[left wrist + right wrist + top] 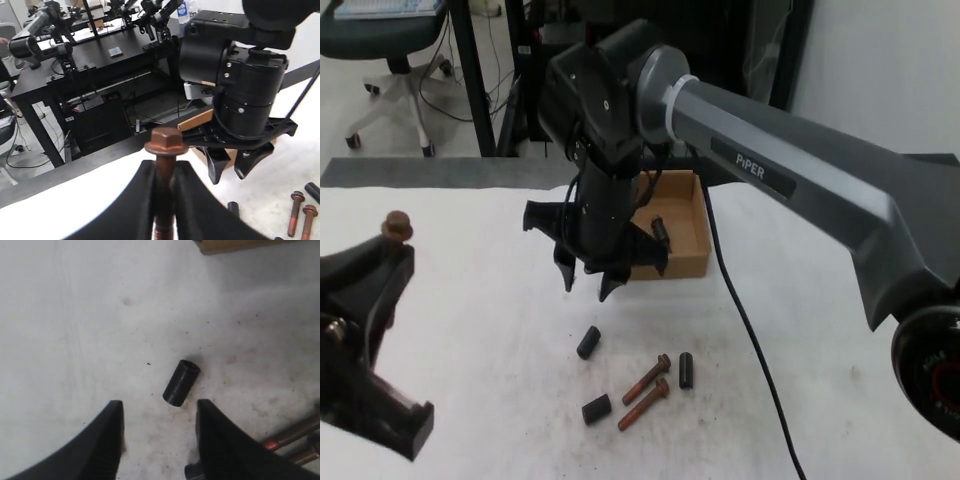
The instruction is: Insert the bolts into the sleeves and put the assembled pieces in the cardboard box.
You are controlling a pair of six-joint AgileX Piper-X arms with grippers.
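Nearest, on the left, the left gripper (163, 175) is closed on a copper-coloured hex-head steel bolt (166, 142). Its black fingers (135, 200) clamp the shank, whose long axis runs in line with them, and the hexagonal head stands clear beyond the fingertips. On the white bench top (470, 330) lie three loose short black cylindrical sleeves and two loose copper-coloured bolts. The nearest sleeve (596, 408) lies crosswise. Just to its right the two bolts (646, 379) (643, 404) lie side by side, almost parallel, on a diagonal with their heads to the far right. Right of them a second sleeve (686, 369) has its long axis running near to far. A little farther off, the third sleeve (181, 382) lies on its side, tilted slightly from the near-far line, with its open bore visible at one end. The right gripper (588, 288) hangs over this sleeve, pointing down, its two fingers spread wide and holding nothing. The grey link of its arm (800, 170) carries a line of white lettering. Farthest back stands one small brown open-topped cardboard box (692, 262), with one short dark piece (661, 232) inside; whether that piece has a bolt in it cannot be made out.
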